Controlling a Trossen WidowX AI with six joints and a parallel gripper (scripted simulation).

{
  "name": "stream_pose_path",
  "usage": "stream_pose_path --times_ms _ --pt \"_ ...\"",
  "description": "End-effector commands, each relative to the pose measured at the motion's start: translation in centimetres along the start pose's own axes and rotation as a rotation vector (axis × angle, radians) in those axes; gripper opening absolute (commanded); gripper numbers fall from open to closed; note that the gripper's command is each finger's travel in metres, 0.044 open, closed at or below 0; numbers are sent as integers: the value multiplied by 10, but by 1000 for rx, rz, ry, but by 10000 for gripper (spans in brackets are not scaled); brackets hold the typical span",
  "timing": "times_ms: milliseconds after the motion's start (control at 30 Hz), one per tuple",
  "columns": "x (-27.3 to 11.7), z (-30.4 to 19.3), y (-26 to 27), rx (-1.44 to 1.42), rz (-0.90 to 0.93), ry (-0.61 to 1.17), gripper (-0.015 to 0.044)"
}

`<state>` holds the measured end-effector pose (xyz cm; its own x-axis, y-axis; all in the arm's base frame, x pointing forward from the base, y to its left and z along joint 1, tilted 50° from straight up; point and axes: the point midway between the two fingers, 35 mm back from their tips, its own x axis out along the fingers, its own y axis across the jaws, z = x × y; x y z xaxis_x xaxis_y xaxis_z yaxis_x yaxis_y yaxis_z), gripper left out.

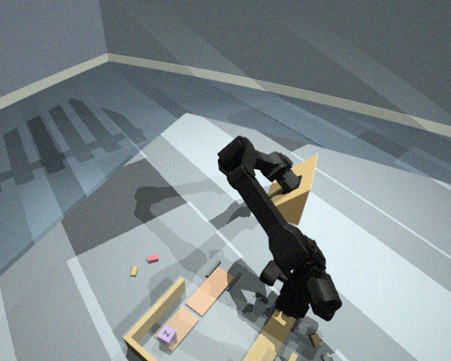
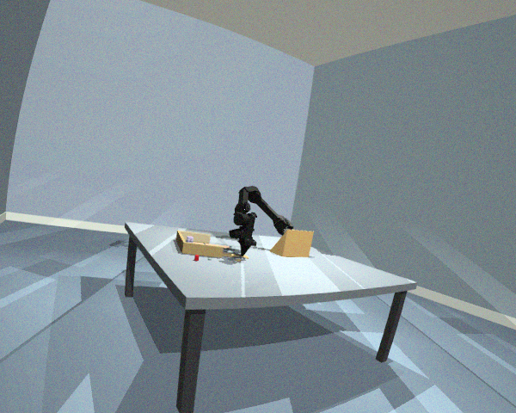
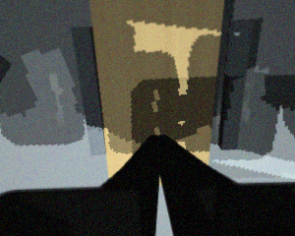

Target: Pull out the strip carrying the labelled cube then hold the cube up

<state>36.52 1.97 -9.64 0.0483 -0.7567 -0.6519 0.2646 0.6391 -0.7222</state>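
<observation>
A grey table [image 1: 377, 252] [image 2: 293, 280] [image 3: 20, 169] spreads beneath the black gripper [image 1: 291, 311] [image 2: 243, 254] [image 3: 158, 138], which points down, fingers closed together with nothing between them. A walled wooden tray [image 1: 158, 307] [image 2: 205, 249] lies beyond it. Directly beneath the fingertips runs a tan strip [image 1: 276, 328] [image 2: 248, 257] [image 3: 157, 59], its tray end out of the top view; contact is unclear. Across from it, a salmon strip [image 1: 208, 292] [image 2: 216, 244] is split by a gap; its piece farther from the gripper bears a lilac cube [image 1: 166, 334] [image 2: 189, 238] lettered Z. Whether the tan strip carries a cube, I cannot tell. If it is the whole one, a drag should be slow, lightly pressed and straight between the dark side guides [image 3: 88, 74], lest its cube topple.
</observation>
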Motion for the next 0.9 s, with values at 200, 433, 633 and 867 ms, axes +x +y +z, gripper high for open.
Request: stream_pose_path --times_ms 200,433,633,867 --pt "5 -20 -2 -2 -2 22 0" --pt "5 -31 -2 -2 -1 23 0" --pt "5 -40 -2 -3 -1 23 0" --pt "4 -51 -2 -3 -1 23 0"
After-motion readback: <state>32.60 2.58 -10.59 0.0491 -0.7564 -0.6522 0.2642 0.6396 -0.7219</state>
